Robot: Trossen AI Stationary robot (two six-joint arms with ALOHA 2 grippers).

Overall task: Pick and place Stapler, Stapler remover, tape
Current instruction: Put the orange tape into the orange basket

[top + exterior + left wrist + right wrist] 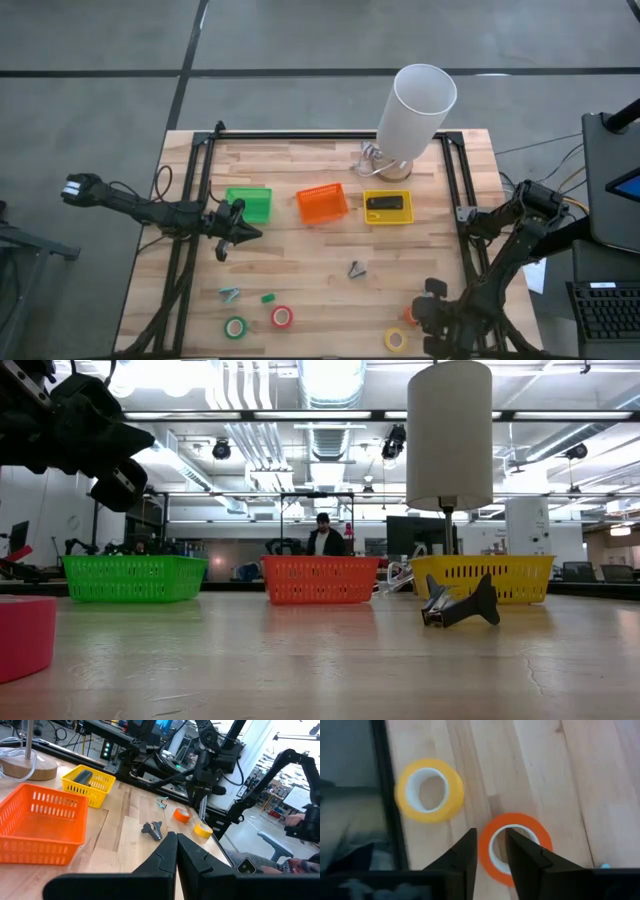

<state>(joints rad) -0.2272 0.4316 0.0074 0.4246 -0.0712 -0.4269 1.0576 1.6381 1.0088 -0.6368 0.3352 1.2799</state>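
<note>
Left end effector (pixel 243 234): fingers pressed together into a narrow point, holding nothing; hovers over bare bench just below the green basket (pixel 249 203), its arm reaching in level from the left edge.
Green-rimmed tape (pixel 236 327): flat near the bench's front edge, with the red-rimmed tape (pixel 282 317) just beside it.
Orange basket (pixel 322 203): between the green basket and the yellow one, in the back row.
Staple remover (pixel 356 268): small dark clawed piece lying alone mid-bench.
Stapler (pixel 385 203): dark bar lying lengthwise inside the yellow basket (pixel 388 219).
Yellow-rimmed tape (pixel 429 790): flat ring with a pale core, at the front right beside the black frame rail.
Orange-red tape (pixel 539 837): flat on the wood near the yellow roll, pale core showing.
Right end effector (pixel 491 851): pointing down with the arm folded low at the front right corner; fingers slightly apart, straddling the orange-red roll's near rim, one tip over the core; whether they touch it cannot be told.
</note>
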